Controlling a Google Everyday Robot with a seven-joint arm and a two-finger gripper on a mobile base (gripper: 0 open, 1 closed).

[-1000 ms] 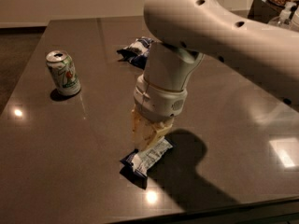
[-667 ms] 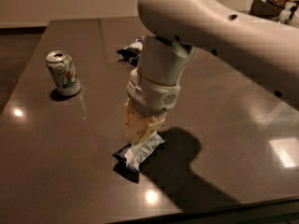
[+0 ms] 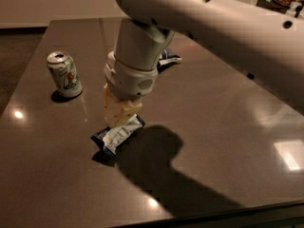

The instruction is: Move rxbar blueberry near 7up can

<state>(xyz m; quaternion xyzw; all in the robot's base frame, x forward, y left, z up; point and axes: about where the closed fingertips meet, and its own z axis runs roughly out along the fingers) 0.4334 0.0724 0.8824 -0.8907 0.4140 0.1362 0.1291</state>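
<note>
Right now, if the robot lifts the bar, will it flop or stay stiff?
Probably fairly stiff: the bar looks flat and straight under the gripper. Likely light, being thin. It may slide easily on the glossy table.

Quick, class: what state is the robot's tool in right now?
Tool: closed on the bar, just above the table, right of the can.

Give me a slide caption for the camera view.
Claw at the upper end of the rxbar blueberry over the dark table; 7up can stands upright, image left.
</note>
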